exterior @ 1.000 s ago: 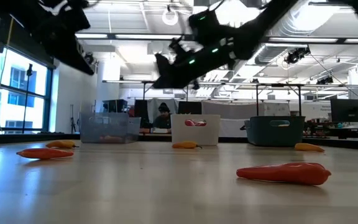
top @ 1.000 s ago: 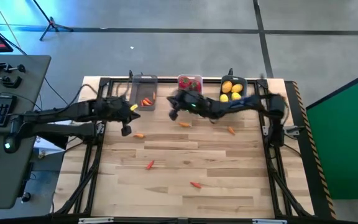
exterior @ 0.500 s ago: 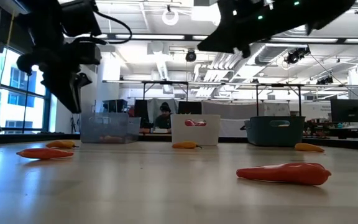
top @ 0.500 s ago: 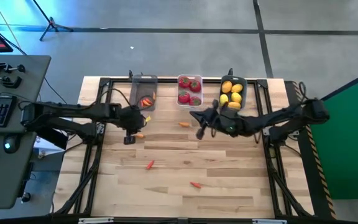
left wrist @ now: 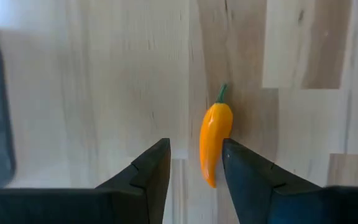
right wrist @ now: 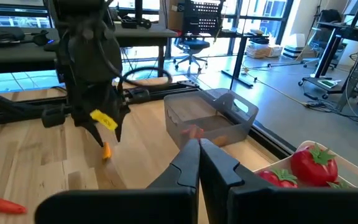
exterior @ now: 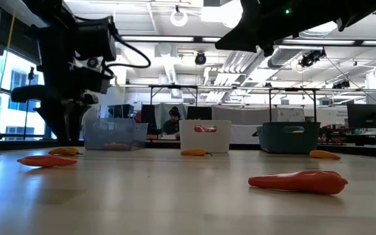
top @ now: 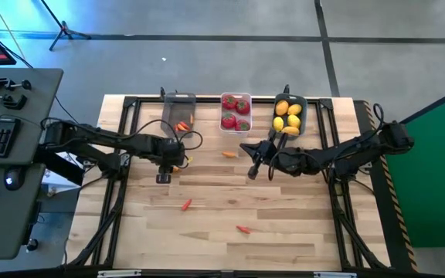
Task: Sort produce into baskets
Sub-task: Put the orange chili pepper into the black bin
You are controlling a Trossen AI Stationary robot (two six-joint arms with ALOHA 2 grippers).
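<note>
Since the earlier frames the left gripper [top: 163, 165] has been dropping from above the table's left side toward the wood, and the right gripper [top: 250, 162] has been pulling back from the red-filled bin to hang over the table's middle.

The left gripper is now hovering with its fingers apart just over an orange pepper [left wrist: 215, 142]. In the left wrist view the pepper is lying in the centre of the frame, its long axis running up and down with the green stem at the top. It is sitting nearer the right-hand finger [left wrist: 248, 177] than centred in the gap, so a small sideways shift seems needed before closing.

The grey bin [top: 178, 113], upper left of centre in the high view, is lying just beyond. The right gripper's fingers are pressed together, holding nothing.
</note>
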